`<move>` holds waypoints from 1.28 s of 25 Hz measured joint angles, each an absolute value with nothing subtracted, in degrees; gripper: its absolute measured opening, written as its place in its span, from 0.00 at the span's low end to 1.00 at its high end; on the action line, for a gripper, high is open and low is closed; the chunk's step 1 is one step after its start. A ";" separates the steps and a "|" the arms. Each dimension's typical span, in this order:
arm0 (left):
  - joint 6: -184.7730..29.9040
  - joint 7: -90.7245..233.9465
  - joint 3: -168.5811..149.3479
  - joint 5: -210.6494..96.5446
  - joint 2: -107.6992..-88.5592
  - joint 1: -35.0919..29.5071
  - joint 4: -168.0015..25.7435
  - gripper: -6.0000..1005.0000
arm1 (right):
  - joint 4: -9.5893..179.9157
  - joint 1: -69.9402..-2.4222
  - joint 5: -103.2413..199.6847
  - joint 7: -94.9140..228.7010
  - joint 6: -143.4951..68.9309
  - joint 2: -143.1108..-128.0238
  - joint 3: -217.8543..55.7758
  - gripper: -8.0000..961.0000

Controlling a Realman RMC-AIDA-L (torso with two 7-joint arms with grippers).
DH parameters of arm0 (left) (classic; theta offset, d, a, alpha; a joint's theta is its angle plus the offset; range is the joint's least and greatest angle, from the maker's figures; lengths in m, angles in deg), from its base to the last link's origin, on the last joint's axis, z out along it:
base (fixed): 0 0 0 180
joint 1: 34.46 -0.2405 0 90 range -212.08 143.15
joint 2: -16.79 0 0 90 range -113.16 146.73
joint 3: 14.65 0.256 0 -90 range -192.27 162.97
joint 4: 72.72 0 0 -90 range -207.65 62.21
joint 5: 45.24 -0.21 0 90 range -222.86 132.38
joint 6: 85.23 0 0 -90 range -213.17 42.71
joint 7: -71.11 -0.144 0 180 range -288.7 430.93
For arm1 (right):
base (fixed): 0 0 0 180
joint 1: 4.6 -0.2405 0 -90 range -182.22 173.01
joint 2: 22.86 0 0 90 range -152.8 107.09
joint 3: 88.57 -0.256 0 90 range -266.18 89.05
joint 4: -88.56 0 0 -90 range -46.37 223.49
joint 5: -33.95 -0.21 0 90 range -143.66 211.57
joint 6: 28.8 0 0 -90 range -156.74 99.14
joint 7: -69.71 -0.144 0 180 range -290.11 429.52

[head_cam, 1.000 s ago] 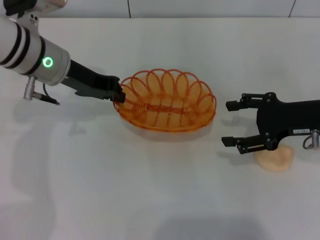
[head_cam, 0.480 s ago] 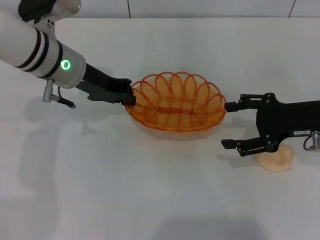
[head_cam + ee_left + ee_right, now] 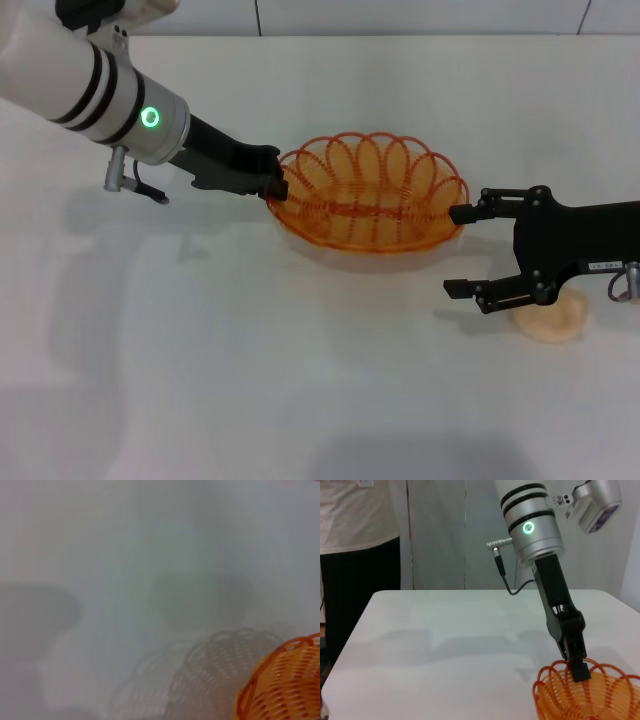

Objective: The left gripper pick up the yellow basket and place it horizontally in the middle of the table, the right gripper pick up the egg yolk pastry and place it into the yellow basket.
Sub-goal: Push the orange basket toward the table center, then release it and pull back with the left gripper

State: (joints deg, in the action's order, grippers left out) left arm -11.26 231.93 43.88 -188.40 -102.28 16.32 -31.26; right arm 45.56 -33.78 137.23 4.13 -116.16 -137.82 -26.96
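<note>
The yellow basket (image 3: pixel 370 200), an orange-amber oval with a looped rim, hangs a little above the white table (image 3: pixel 250 380), with its shadow beneath. My left gripper (image 3: pixel 275 186) is shut on the basket's left rim; this grip also shows in the right wrist view (image 3: pixel 579 672), where the basket (image 3: pixel 585 695) sits low. The basket's edge (image 3: pixel 285 685) and its shadow show in the left wrist view. My right gripper (image 3: pixel 460 250) is open, just right of the basket. The egg yolk pastry (image 3: pixel 550 318) lies on the table under the right arm, partly hidden.
A person in a white top and dark trousers (image 3: pixel 360 555) stands beyond the table's far end in the right wrist view. The table's back edge (image 3: pixel 400 36) runs along the top of the head view.
My left gripper has carried the basket to the right. The basket's right rim now nearly reaches the right gripper's upper finger. The right arm has not moved.
</note>
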 joint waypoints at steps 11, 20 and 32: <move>-11.09 232.05 43.89 -187.21 -102.31 16.34 -31.37 0.32 | 45.57 -33.78 137.22 4.14 -116.16 -137.83 -26.96 0.87; -10.67 229.28 43.87 -187.13 -102.07 16.09 -30.62 0.56 | 45.58 -33.70 137.22 3.98 -116.04 -137.81 -26.96 0.87; -9.68 212.68 43.75 -180.25 -102.15 6.05 -19.06 0.87 | 45.58 -33.69 136.79 2.18 -115.81 -137.90 -27.42 0.87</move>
